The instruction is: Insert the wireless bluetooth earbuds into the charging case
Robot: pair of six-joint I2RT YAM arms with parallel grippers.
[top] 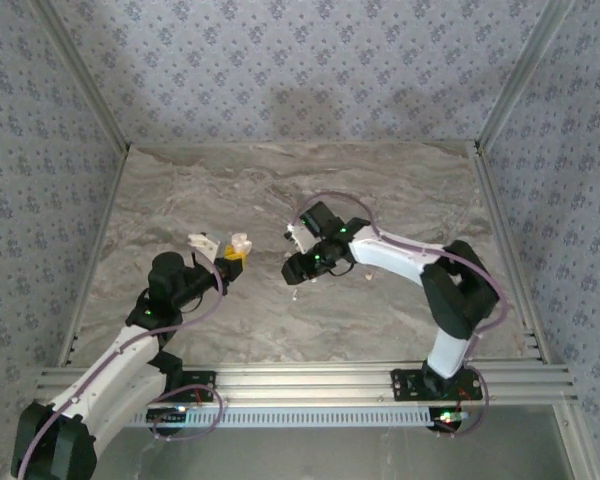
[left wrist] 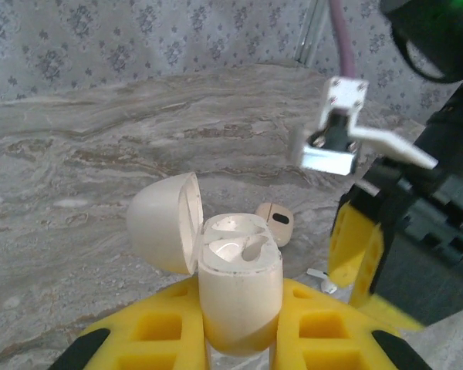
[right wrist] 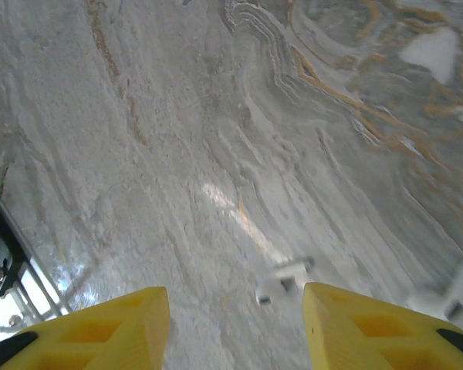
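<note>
The charging case (left wrist: 239, 289) is cream-white and stands upright between the yellow fingers of my left gripper (left wrist: 239, 312), which is shut on it. Its lid (left wrist: 162, 223) hangs open to the left, and the two sockets on top face up. From above, the case (top: 238, 243) sits at the tip of the left gripper (top: 230, 262). One white earbud (right wrist: 282, 279) lies on the marble between the fingers of my right gripper (right wrist: 235, 327), closer to the right finger (right wrist: 370, 324), and the jaws are open. The same earbud (left wrist: 322, 279) lies beside the right gripper's yellow finger (left wrist: 355, 247).
A small peach rounded object with a dark slot (left wrist: 275, 222) lies on the table just behind the case. A blurred white bit (right wrist: 457, 297) sits at the right edge of the right wrist view. The right arm (top: 420, 265) reaches in from the right, close to the left gripper.
</note>
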